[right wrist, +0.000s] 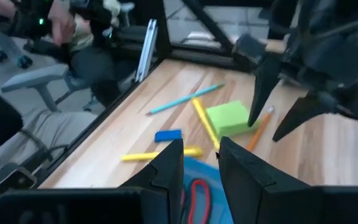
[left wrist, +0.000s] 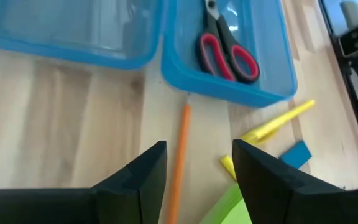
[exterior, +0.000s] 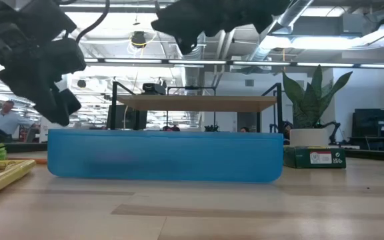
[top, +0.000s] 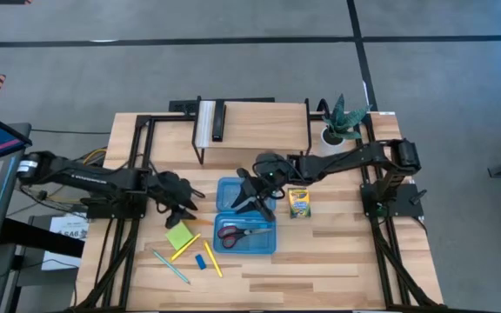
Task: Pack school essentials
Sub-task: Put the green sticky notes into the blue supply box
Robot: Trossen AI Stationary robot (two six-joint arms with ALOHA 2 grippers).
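Left hand (left wrist: 196, 177) open over orange pencil (left wrist: 179, 152) — right hand (right wrist: 199, 163) open above blue case (top: 246, 228); red-handled scissors (top: 240, 232) inside.

- Pretty crowded left of the blue case (top: 246, 219): sticky-note pad (top: 179, 236), yellow pencils (top: 212, 258), blue eraser (top: 201, 262) and light-blue pen (top: 171, 267) all bunched together, with only thin strips of bare table (top: 320, 261) between them.
- Left gripper (top: 183, 209) hanging over the orange pencil (left wrist: 178, 163), fingers parted.
- Right gripper (top: 252, 198) parked over the case, blocking the way in from above; red-handled scissors (top: 240, 231) inside.
- Crayon box (top: 299, 203) just right of the case.
- Wide open wood along the front right.
- Back edge walled off by the raised shelf (top: 255, 122) and potted plant (top: 342, 122).
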